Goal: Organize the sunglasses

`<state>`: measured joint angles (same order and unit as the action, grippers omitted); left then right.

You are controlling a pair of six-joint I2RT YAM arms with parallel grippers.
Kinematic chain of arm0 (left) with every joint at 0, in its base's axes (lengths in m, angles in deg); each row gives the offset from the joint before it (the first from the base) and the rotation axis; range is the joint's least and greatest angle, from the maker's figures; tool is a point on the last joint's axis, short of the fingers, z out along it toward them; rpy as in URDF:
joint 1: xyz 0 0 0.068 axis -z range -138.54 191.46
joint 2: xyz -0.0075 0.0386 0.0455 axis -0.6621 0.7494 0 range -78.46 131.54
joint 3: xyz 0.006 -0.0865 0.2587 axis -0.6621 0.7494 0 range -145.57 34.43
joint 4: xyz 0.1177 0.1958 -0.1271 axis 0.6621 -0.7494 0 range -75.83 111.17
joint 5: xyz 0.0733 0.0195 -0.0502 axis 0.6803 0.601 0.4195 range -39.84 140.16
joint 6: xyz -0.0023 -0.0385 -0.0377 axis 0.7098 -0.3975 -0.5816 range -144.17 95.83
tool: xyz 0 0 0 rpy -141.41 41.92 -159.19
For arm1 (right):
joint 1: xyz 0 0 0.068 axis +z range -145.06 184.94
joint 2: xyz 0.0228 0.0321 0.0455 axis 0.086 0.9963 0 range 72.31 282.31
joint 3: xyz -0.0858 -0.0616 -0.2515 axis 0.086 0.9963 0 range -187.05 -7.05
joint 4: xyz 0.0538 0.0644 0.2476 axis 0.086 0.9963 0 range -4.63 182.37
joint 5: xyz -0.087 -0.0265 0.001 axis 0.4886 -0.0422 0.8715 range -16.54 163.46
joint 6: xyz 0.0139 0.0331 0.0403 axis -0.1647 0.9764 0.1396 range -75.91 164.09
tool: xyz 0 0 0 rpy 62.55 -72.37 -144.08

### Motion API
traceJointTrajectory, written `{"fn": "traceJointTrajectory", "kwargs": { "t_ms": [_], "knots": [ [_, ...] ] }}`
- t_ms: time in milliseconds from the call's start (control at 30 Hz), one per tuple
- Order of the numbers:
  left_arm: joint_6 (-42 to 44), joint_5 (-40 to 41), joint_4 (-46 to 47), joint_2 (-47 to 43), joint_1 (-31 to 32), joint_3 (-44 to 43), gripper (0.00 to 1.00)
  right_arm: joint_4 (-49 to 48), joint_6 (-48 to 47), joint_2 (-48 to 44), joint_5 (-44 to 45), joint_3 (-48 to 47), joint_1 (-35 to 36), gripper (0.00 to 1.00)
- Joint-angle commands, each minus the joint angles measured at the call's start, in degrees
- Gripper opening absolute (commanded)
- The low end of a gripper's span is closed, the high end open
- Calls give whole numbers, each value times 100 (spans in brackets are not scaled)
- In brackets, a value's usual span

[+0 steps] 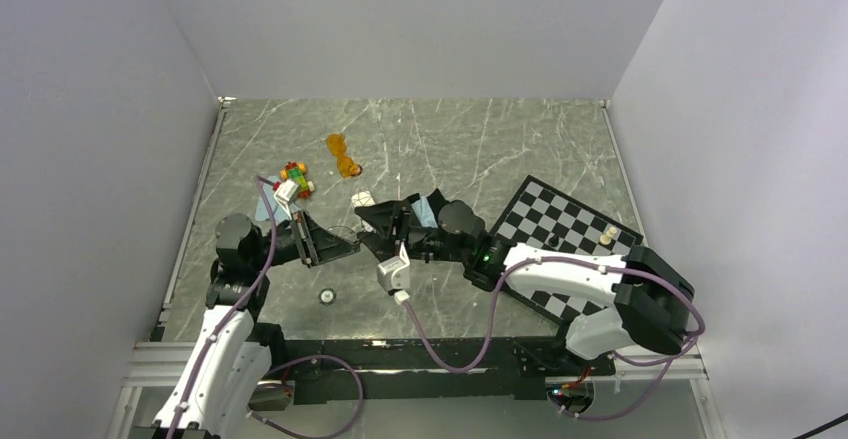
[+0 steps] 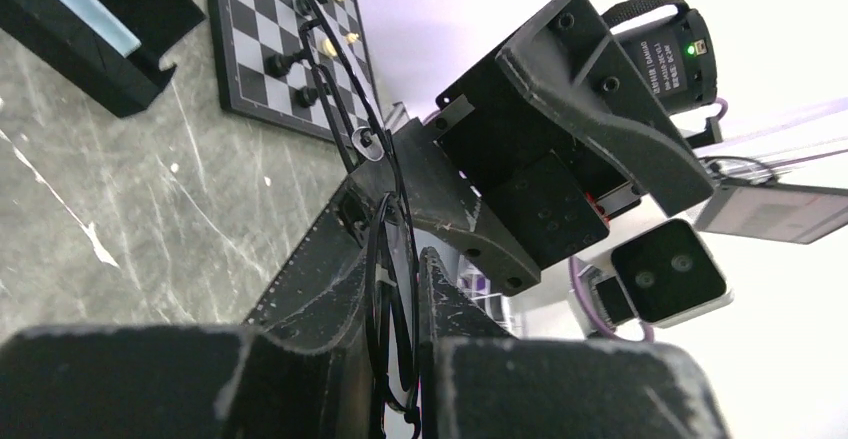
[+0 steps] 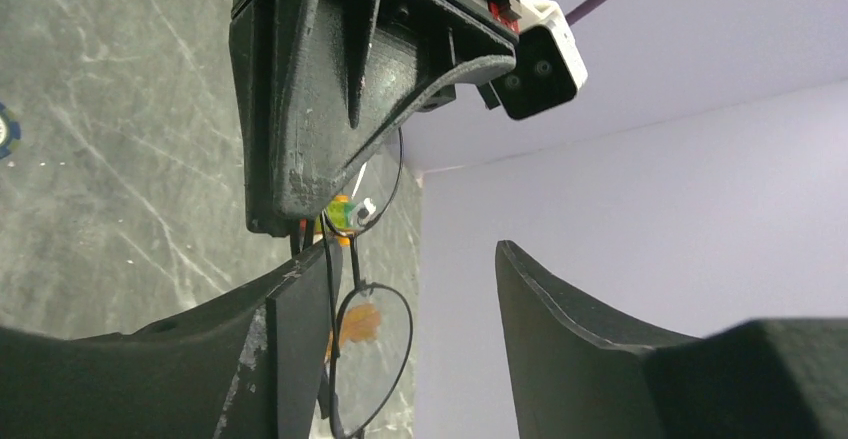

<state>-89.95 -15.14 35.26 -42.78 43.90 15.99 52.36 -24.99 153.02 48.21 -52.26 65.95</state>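
The grey marbled counter carries everything, with plain pale walls on three sides. The left arm and right arm reach in from the near edge and meet tip to tip a little left of the middle. A black-and-white chessboard lies at an angle on the right, with a few chess pieces standing near its right corner. A black case with a pale blue lining sits just left of the board.

The left end effector has its fingers pressed nearly together, pinching the thin rim of the black wire-framed sunglasses. The right end effector faces it with its fingers spread wide. The wire pair hangs beside the inner edge of one finger and is well clear of the other. A green light glows on the right arm's wrist motor. The white label there carries print too small to read.

A crumpled orange soft item lies on the counter farther back, well apart from the wire pair. A cluster of coloured toy blocks sits just left of it and slightly nearer. A small round chip rests near the front edge, between the arms.
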Motion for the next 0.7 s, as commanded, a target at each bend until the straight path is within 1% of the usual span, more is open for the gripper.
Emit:
{"fn": "traceJointTrajectory", "kwargs": {
  "t_ms": [0, 67, 200, 233, 267, 333, 367, 400, 433, 467, 500, 533, 567, 600, 633, 667],
  "knots": [
    [1333, 913, -786, -123, -72, -527, 0, -64, 115, -679, -127, 153, 40, 63],
    [1278, 963, -533, -115, -73, -524, 0, 37, 199, -940, -226, 231, 30, 64],
    [972, 1026, 237, -63, -73, -450, 0, 243, 525, -1428, -767, 347, 16, 65],
    [943, 1039, 384, -47, -72, -460, 0, 69, 820, -1487, -840, 392, 16, 65],
    [955, 1072, 502, -36, -70, -481, 0, -282, 1323, -1511, -811, 458, 15, 65],
    [998, 1264, 769, -50, -61, -507, 0, -1550, 2713, -1488, -162, 703, 11, 65],
    [1046, 1368, 909, -68, -59, -528, 0, -2375, 3669, -1435, 436, 820, 8, 67],
    [1102, 1487, 1054, -76, -55, -557, 0, -3078, 4641, -1351, 1183, 903, -3, 73],
    [1184, 1655, 1102, -102, -45, -590, 0, -3527, 5739, -1288, 1939, 938, -21, 78],
    [1310, 1804, 1092, -133, -17, -635, 0, -3677, 6629, -1246, 2586, 964, -66, 81],
    [1494, 1967, 1032, -166, 30, -693, 0, -3612, 7678, -1208, 3149, 951, -104, 82],
    [1782, 2129, 910, -200, 85, -762, 0, -3344, 8622, -1184, 3563, 926, -147, 83],
    [1967, 2277, 775, -219, 147, -840, 0, -2883, 9369, -1171, 3808, 875, -226, 83],
    [2144, 2369, 681, -233, 205, -893, 0, -2569, 10362, -1153, 3950, 819, -298, 83],
    [2234, 2402, 657, -242, 241, -928, 0, -2389, 10896, -1143, 3896, 778, -363, 83],
    [2240, 2399, 738, -250, 260, -922, 0, -2378, 11203, -1113, 3769, 767, -406, 83]
  ]
}}
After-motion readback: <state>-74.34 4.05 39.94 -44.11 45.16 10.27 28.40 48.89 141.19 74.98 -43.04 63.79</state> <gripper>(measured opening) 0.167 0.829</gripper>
